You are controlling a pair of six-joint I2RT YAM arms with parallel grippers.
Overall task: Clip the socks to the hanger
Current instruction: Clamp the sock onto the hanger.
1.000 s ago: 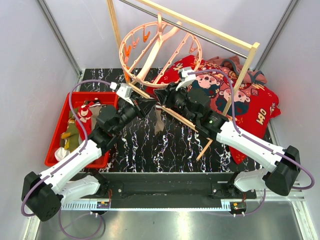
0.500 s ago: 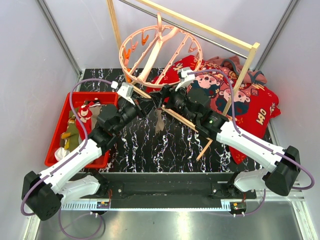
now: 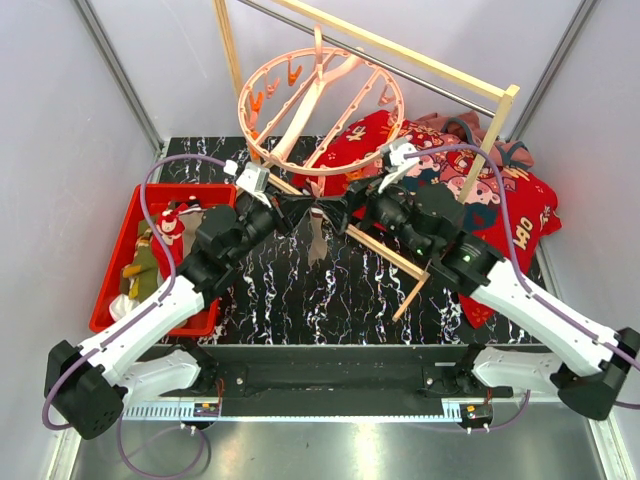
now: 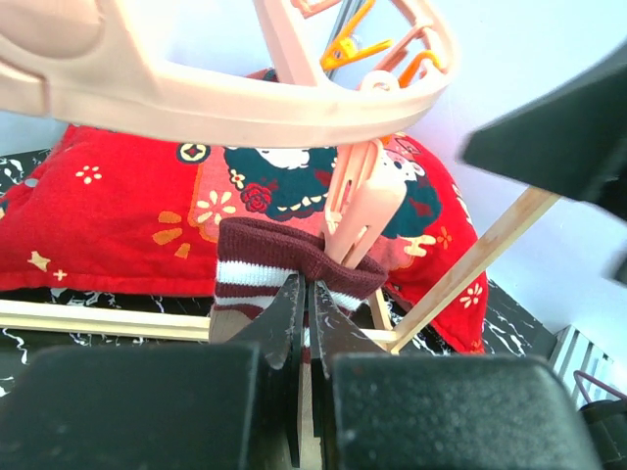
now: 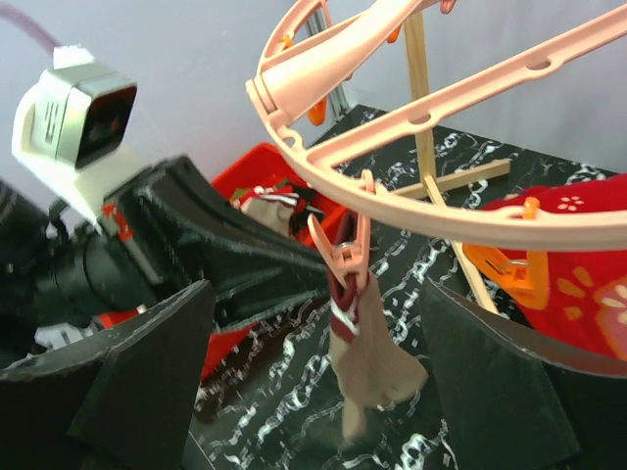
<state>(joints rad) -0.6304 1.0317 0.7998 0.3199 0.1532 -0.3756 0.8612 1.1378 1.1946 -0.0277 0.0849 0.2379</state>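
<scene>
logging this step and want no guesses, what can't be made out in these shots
The sock toe: left wrist view, hidden behind the left gripper.
The spare socks in the red bin: top view, partly under the left arm, too small to count.
The hanger ring: both wrist views, cut off by the frame edges.

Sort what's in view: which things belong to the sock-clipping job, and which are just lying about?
Job: hanger; clip; striped-cuff sock hanging from it, pinched by the left gripper; spare socks in the red bin.
Lying about: red cartoon-print cloth; wooden rack frame.
</scene>
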